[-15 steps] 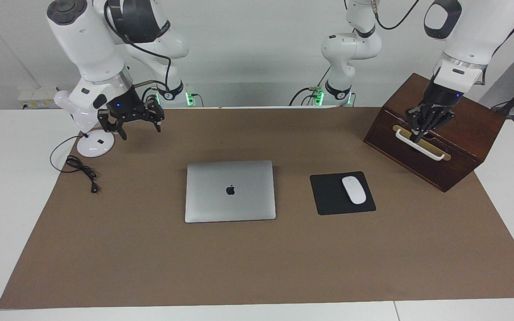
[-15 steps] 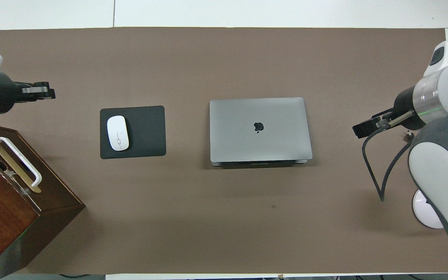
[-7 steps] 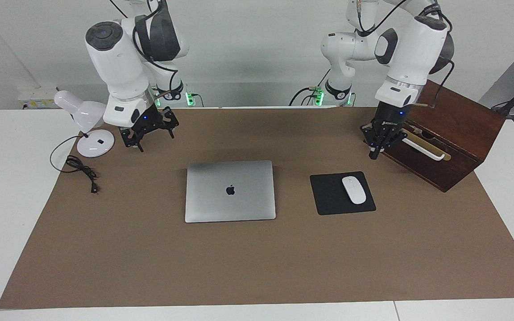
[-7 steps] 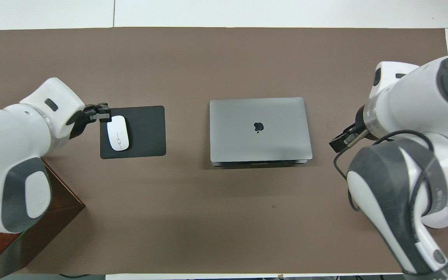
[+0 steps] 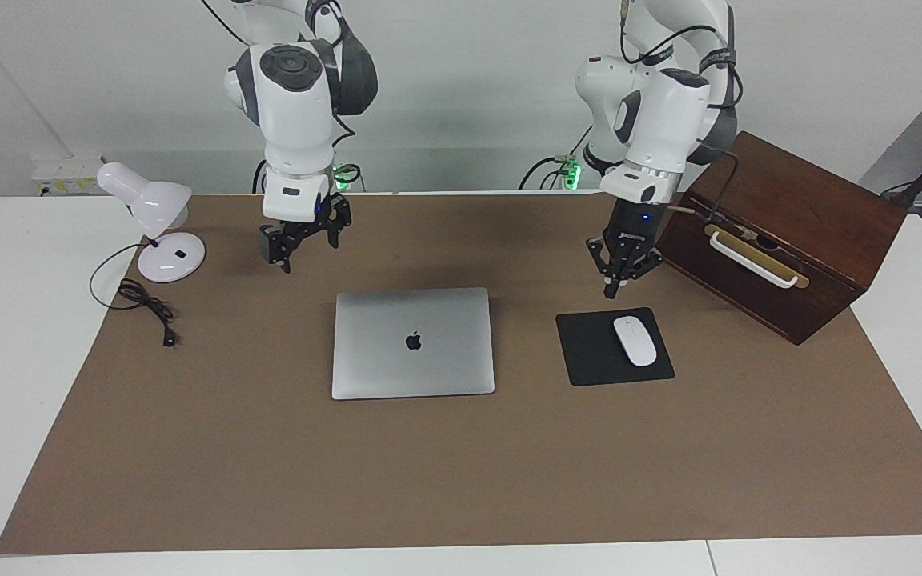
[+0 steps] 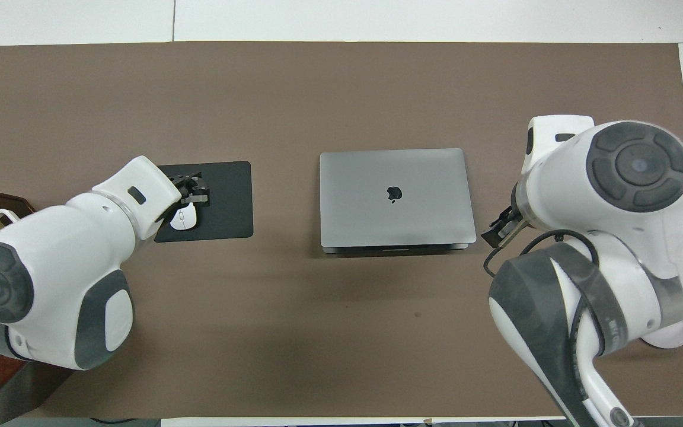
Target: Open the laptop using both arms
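Silver-grey and shut flat, the laptop (image 5: 413,342) lies near the middle of a brown table mat (image 5: 461,480), its dark apple logo facing up and its lid untouched. Both white Franka arms hang in the air above the mat, neither in contact with the computer.

The left gripper (image 5: 611,292) hovers over a black mouse pad (image 5: 589,348), its fingers drawn together to a point that aims down. From overhead it covers part of the white mouse (image 5: 635,341), yet the facing view shows it raised and clear of both mouse and pad.

The right gripper (image 5: 301,240) is poised over bare mat between the laptop and a white desk lamp (image 5: 158,224), toward the right arm's end of the table; its two fingers stand apart.

The mouse pad sits beside the laptop toward the left arm's end. A dark wooden box (image 5: 789,232) with a white handle (image 5: 751,260) rests tilted at that same end, nearer to the robots than the pad. The lamp's black cable (image 5: 145,304) trails across the mat.
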Tool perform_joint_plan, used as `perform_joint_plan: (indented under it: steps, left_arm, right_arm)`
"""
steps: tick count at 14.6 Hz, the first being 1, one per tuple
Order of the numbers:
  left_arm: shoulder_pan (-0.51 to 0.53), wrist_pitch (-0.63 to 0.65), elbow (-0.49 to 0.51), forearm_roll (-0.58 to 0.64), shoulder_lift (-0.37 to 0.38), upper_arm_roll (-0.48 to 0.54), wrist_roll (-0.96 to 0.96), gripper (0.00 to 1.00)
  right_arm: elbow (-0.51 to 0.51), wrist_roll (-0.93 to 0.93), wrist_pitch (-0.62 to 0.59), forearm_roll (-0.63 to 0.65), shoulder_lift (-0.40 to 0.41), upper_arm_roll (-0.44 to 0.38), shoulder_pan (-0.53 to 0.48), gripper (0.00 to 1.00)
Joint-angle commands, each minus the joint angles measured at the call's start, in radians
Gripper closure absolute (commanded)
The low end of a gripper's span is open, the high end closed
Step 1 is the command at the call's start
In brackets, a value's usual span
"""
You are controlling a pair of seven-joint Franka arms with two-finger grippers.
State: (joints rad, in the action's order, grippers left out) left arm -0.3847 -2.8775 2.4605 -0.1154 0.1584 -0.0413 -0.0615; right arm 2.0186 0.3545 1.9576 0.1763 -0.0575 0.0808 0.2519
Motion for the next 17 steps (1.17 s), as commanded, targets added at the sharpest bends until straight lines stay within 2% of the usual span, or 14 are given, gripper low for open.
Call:
perform_joint_plan:
  steps: [1,6,13,17]
  left_arm:
    - [-0.080,-0.164,0.153,-0.017,0.036,0.015,0.002,1.00]
    - [-0.187,-0.304,0.254,-0.017,0.041,0.015,-0.073,1.00]
    - [-0.356,-0.425,0.325,-0.017,0.033,0.015,-0.084,1.00]
    - [-0.393,-0.509,0.359,-0.017,0.013,0.015,-0.084,1.00]
  right_arm:
    - [0.100,0.021,0.090,0.017,-0.036,-0.003,0.010,0.00]
    - [0.202,0.004,0.170,0.061,-0.050,-0.003,0.112,0.00]
    - [0.288,-0.020,0.289,0.063,-0.039,-0.003,0.115,0.00]
    - [0.304,-0.049,0.342,0.063,-0.021,-0.003,0.113,0.00]
